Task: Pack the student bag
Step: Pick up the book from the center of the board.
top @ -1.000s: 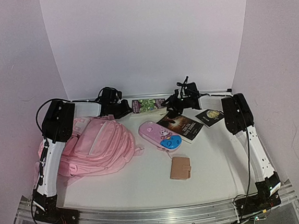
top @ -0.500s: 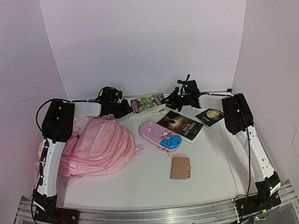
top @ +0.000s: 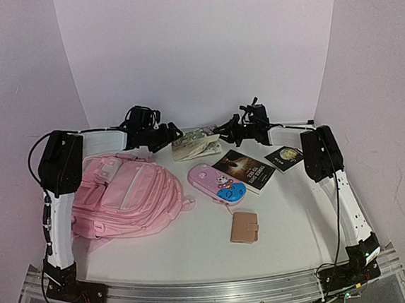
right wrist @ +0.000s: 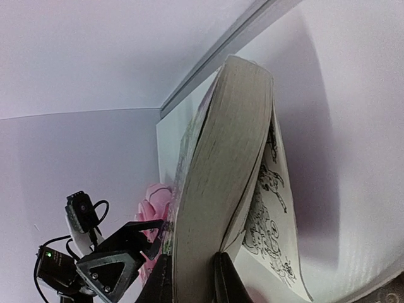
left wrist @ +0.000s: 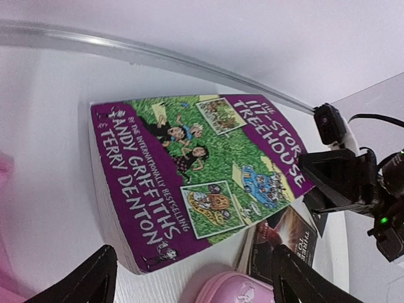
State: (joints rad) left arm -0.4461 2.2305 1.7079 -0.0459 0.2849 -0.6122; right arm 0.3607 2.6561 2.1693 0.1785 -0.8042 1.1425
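Note:
The student bag [top: 125, 197], a big pink backpack, lies flat on the left of the table. A purple and green paperback [top: 195, 142] sits near the back wall, between both grippers. My right gripper [top: 223, 131] is shut on its page block [right wrist: 214, 189], with one loose leaf hanging outside the grip. The right gripper [right wrist: 191, 278] holds the paperback tilted on edge. My left gripper [top: 167, 136] is open just left of the paperback. In the left wrist view the cover [left wrist: 189, 170] lies beyond the open left gripper [left wrist: 196, 284], with nothing between the fingers.
A pink oval case [top: 216, 183] with a blue patch, a dark book [top: 245, 169] and a small black booklet [top: 283, 158] lie right of the bag. A tan wallet [top: 244, 227] sits nearer the front. The back wall stands right behind the paperback.
The left gripper has opened and its arm has swung left and back. The right gripper has closed on the paperback, which now sits tilted with its pages showing.

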